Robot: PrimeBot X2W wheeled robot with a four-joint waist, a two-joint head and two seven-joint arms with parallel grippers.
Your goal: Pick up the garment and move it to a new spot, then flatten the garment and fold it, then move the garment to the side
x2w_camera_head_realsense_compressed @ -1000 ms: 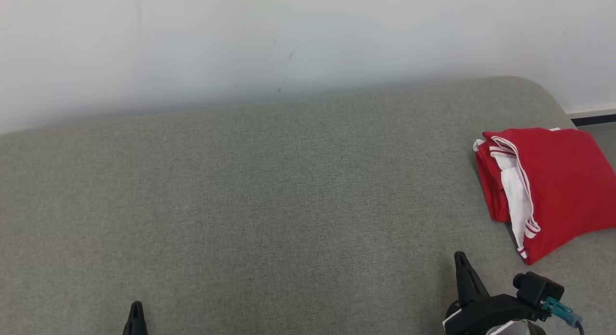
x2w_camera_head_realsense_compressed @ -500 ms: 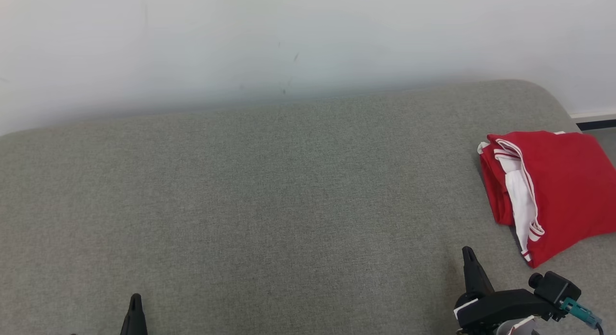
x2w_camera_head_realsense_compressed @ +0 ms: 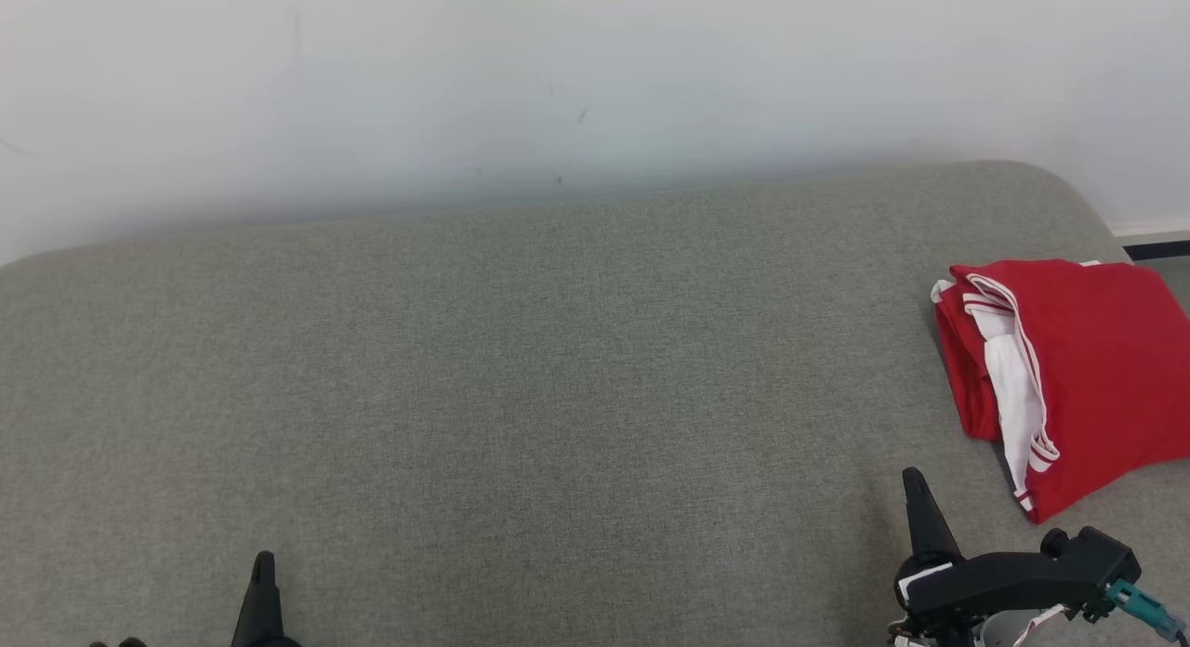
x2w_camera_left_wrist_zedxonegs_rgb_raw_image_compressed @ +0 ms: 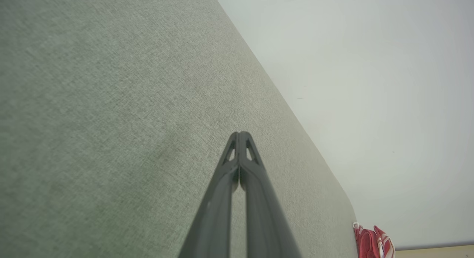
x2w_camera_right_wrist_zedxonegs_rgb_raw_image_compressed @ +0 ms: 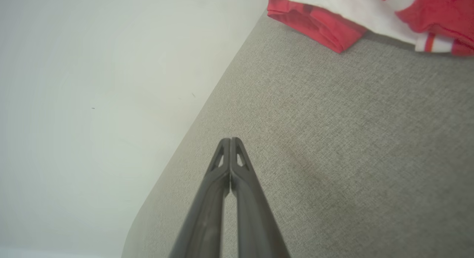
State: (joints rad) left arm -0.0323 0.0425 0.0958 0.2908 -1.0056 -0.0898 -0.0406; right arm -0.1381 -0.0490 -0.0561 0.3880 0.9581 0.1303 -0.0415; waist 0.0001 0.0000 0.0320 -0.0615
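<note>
The garment (x2w_camera_head_realsense_compressed: 1078,368) is red with white trim and lies folded at the right edge of the grey cushioned surface (x2w_camera_head_realsense_compressed: 521,377). It also appears at the top right of the right wrist view (x2w_camera_right_wrist_zedxonegs_rgb_raw_image_compressed: 333,24) and as a small red corner in the left wrist view (x2w_camera_left_wrist_zedxonegs_rgb_raw_image_compressed: 372,243). My right gripper (x2w_camera_head_realsense_compressed: 915,484) is shut and empty, below and left of the garment, apart from it. My left gripper (x2w_camera_head_realsense_compressed: 264,565) is shut and empty at the lower left. Both wrist views show fingertips pressed together, left (x2w_camera_left_wrist_zedxonegs_rgb_raw_image_compressed: 240,135) and right (x2w_camera_right_wrist_zedxonegs_rgb_raw_image_compressed: 230,141).
A pale wall (x2w_camera_head_realsense_compressed: 558,80) runs along the far edge of the grey surface. At the far right a strip of floor and dark skirting (x2w_camera_head_realsense_compressed: 1157,249) lies past the rounded corner. Wide bare fabric stretches between the two grippers.
The head camera has shifted, so the whole picture slid right and down a little. The right gripper sits slightly higher and further right in the picture. The garment lies as before.
</note>
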